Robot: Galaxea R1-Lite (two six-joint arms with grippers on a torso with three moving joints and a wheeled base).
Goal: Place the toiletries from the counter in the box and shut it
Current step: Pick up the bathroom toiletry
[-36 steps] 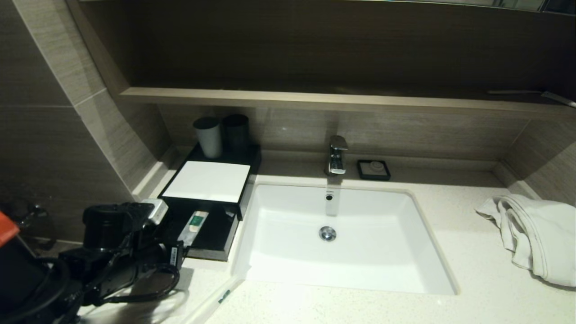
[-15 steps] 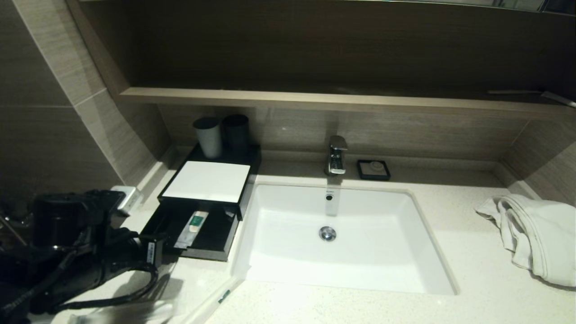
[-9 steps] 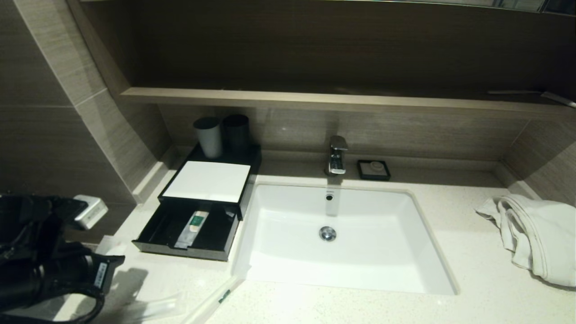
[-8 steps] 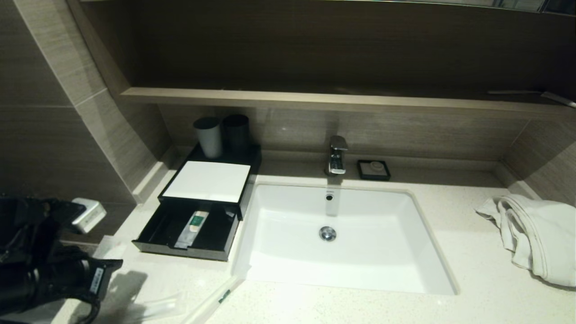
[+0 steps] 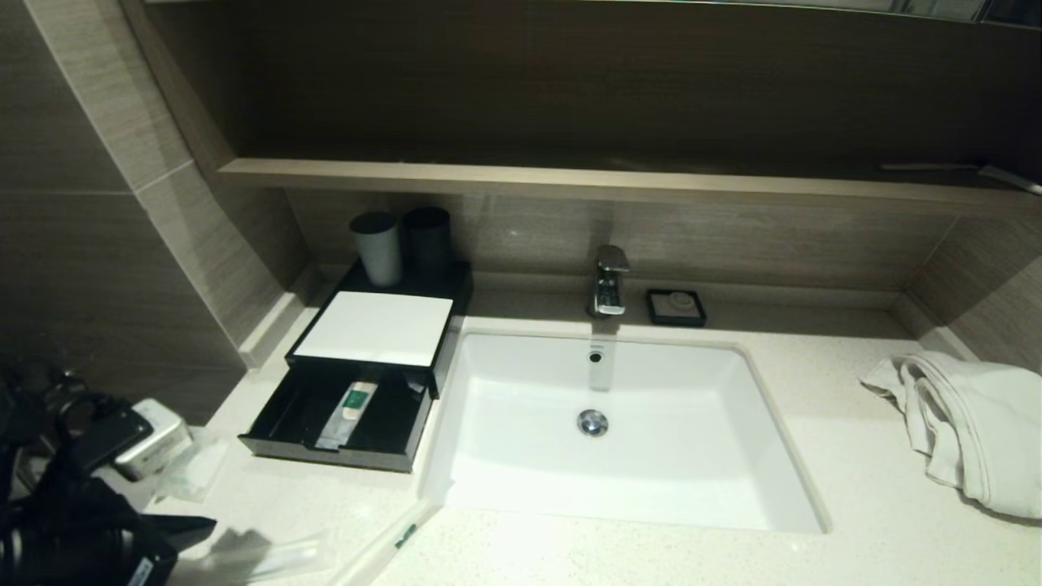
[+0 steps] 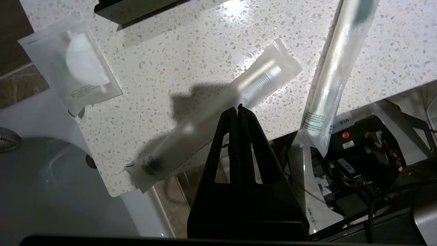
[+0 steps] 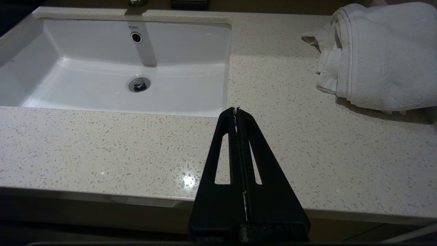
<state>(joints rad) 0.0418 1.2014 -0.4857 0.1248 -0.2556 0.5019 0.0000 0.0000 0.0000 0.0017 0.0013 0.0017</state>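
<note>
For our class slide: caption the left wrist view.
Shut left gripper above a long sachet on the counter.

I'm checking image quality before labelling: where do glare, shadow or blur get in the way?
Left wrist view: glare on the counter, the left gripper shadowing the middle sachet. Head view: sachets blurred, left corner dark. Right wrist view: one small glint.

In the head view the left arm (image 5: 73,521) is cut off by the picture's lower-left corner but its gripper's fingers show. The long sachet (image 5: 391,541) by the basin runs out of the bottom edge there, and in the left wrist view its upper end is cut off. The sachet in the drawer (image 5: 348,411) is too small to read.
</note>
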